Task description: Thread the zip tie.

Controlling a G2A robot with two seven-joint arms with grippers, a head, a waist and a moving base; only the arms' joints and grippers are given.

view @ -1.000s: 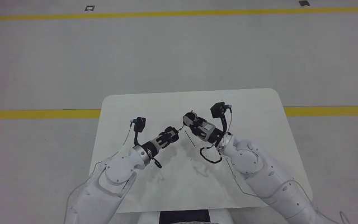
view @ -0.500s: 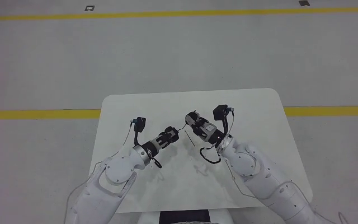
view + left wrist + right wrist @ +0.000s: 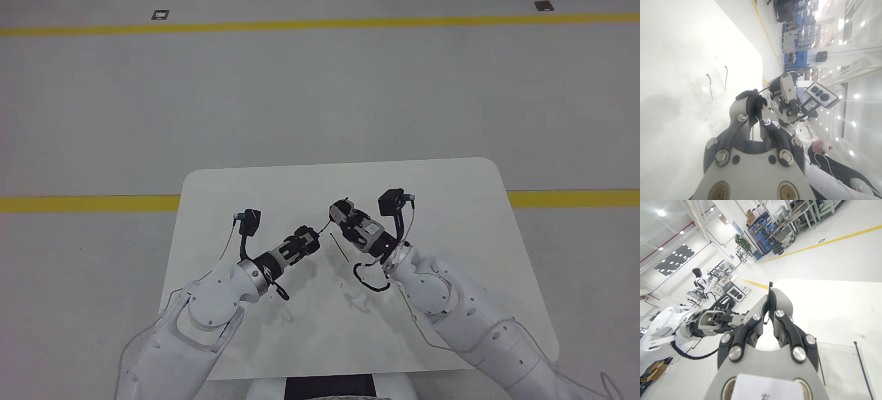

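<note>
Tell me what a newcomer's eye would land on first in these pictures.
First, the left gripper and right gripper stand nearly tip to tip above the middle of the white table. Each appears shut on its own black zip tie, and the head of the right one pokes out past the right gripper's fingertips. Next, two spare ties lie flat on the table nearby, untouched.

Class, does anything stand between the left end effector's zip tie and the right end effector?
Nothing visible. The zip tie in the left end effector points straight at the right end effector; spare ties lie on the table.
</note>
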